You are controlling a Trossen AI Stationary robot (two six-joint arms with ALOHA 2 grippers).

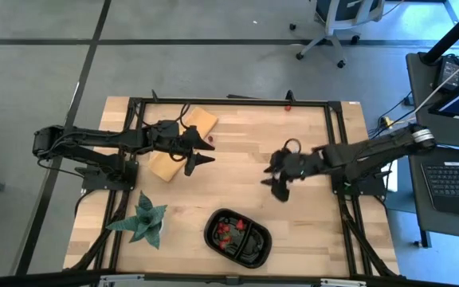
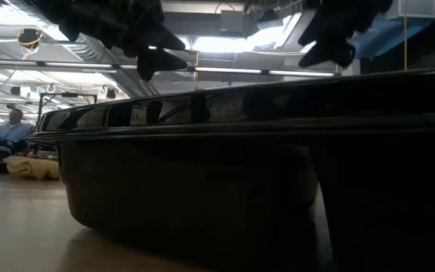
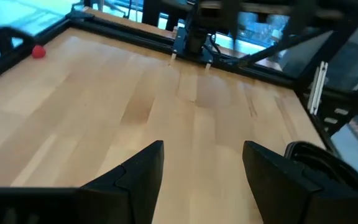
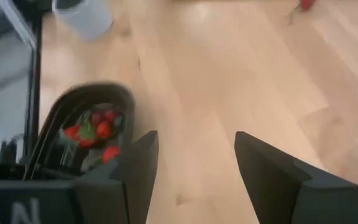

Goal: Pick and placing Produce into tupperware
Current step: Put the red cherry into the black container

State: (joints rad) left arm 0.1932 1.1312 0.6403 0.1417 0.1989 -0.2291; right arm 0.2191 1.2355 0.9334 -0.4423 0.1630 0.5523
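The black tupperware tray (image 1: 255, 245) lies near the table's near edge with several red fruits (image 1: 226, 230) in its compartments. It also shows in the right wrist view (image 4: 55, 115) and fills the low view (image 2: 225, 189). One red berry (image 1: 288, 106) lies at the far edge and shows in the left wrist view (image 3: 38, 52). Another berry (image 1: 211, 139) lies beside the tan cloth (image 1: 183, 137). My left gripper (image 1: 207, 153) hovers open and empty at the cloth's right end. My right gripper (image 1: 276, 180) hovers open and empty right of centre, above bare wood.
A green spiky plant (image 1: 143, 223) stands at the near left, left of the tray. A black frame (image 1: 229, 102) runs along the table's edges. Bare wood lies between the two grippers. A person sits far off in the room (image 2: 10, 128).
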